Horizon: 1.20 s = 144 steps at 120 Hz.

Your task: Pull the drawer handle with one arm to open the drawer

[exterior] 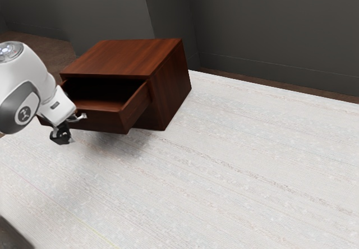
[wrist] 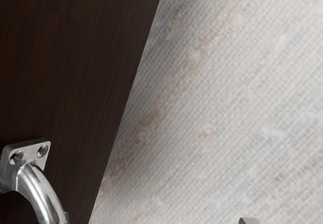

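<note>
Wrist view: screw holes (wrist: 43,151) on handle (wrist: 31,183)

Reddish-brown wood-grain drawer (exterior: 104,120), silvery handle (wrist: 30,183), pale streaked whitish table (exterior: 235,170), dark grey walls (exterior: 269,19), black gripper (exterior: 61,135)

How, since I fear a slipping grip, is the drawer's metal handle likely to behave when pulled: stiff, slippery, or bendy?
The handle looks like polished metal, so probably stiff but slippery. Its screw-holed plate sits flat on the drawer front, so it likely stays fixed. The drawer stands partly out of the cabinet, suggesting it slides easily.
</note>
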Available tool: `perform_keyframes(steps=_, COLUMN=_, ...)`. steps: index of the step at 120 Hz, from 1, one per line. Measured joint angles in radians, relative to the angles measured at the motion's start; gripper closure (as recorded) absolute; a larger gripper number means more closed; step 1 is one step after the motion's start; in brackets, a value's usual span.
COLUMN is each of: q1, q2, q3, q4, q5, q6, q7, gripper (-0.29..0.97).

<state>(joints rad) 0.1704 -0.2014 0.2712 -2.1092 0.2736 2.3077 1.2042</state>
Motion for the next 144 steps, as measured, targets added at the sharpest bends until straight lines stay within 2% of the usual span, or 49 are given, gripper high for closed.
perform_keyframes(steps=6, q1=-0.005, q2=-0.012, q3=0.001, q4=-0.006, q5=0.000, q6=0.001, q7=-0.002, gripper=0.52)
perform_keyframes(steps=10, q1=-0.006, q2=-0.021, q3=0.001, q4=-0.008, q5=-0.001, q6=0.000, q7=-0.003, gripper=0.63)
perform_keyframes(steps=14, q1=-0.011, q2=-0.030, q3=0.002, q4=-0.009, q5=-0.001, q6=0.000, q7=-0.004, gripper=0.68)
perform_keyframes(steps=24, q1=-0.040, q2=-0.075, q3=0.004, q4=-0.008, q5=0.002, q6=-0.006, q7=-0.003, gripper=0.43)
perform_keyframes(steps=33, q1=-0.046, q2=-0.136, q3=0.002, q4=-0.007, q5=0.002, q6=-0.018, q7=-0.002, gripper=0.28)
perform_keyframes(steps=49, q1=-0.046, q2=-0.223, q3=-0.039, q4=0.014, q5=0.003, q6=-0.094, q7=-0.013, gripper=0.13)
perform_keyframes(steps=57, q1=-0.045, q2=-0.227, q3=-0.078, q4=0.097, q5=-0.036, q6=-0.197, q7=-0.055, gripper=0.09)
perform_keyframes(steps=74, q1=-0.045, q2=-0.155, q3=-0.216, q4=0.314, q5=-0.085, q6=-0.468, q7=-0.238, gripper=0.04)
perform_keyframes(steps=90, q1=-0.047, q2=-0.082, q3=-0.302, q4=0.407, q5=-0.129, q6=-0.619, q7=-0.435, gripper=0.02)
perform_keyframes(steps=115, q1=-0.048, q2=0.058, q3=-0.336, q4=0.482, q5=-0.187, q6=-0.725, q7=-0.678, gripper=0.00)
perform_keyframes(steps=144, q1=-0.046, q2=0.091, q3=-0.348, q4=0.498, q5=-0.200, q6=-0.766, q7=-0.873, gripper=0.00)
